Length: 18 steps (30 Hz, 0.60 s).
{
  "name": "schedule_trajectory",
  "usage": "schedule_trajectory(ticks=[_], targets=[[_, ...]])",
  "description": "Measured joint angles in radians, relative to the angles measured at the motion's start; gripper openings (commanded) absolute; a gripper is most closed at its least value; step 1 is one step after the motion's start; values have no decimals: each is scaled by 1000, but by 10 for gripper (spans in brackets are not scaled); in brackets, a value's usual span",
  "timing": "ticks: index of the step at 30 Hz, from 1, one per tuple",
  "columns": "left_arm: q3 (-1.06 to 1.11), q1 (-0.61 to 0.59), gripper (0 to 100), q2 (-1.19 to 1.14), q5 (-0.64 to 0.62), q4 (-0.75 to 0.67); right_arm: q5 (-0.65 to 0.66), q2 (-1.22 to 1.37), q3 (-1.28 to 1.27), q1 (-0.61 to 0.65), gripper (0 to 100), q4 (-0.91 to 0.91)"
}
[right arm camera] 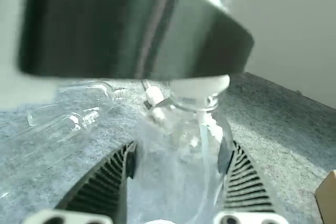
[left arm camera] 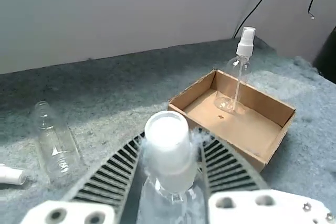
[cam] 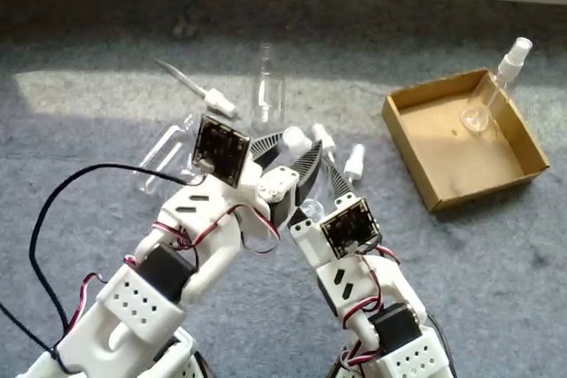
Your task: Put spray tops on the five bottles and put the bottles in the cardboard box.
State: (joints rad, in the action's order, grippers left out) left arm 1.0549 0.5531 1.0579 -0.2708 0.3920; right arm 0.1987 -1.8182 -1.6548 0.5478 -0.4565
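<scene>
the left gripper (left arm camera: 170, 142) pinches a white spray top (left arm camera: 167, 129) at the neck of a clear bottle (right arm camera: 178, 171), which the right gripper (right arm camera: 181, 153) clamps by its body. one capped bottle (cam: 498, 84) stands in the cardboard box (cam: 406, 143). loose bottles (cam: 267, 90) lie well apart from it.

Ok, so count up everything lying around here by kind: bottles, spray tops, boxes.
Bottles: 5
Spray tops: 5
Cardboard box: 1
Total: 11
</scene>
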Motion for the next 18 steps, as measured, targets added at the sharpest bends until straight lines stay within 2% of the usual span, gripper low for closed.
schedule_trajectory(ticks=[5, 9, 12, 18], targets=[[-61, -3, 7, -63, 2, 14, -2, 0, -5, -2, 109, 0], [-112, -9, 7, -71, 2, 118, -2, 0, -5, 5, 109, 0], [-146, -11, 7, -71, 49, 175, 0, 0, -5, 6, 109, 0], [-147, -11, 7, -71, 75, 187, 2, 0, -5, 6, 109, 0]])
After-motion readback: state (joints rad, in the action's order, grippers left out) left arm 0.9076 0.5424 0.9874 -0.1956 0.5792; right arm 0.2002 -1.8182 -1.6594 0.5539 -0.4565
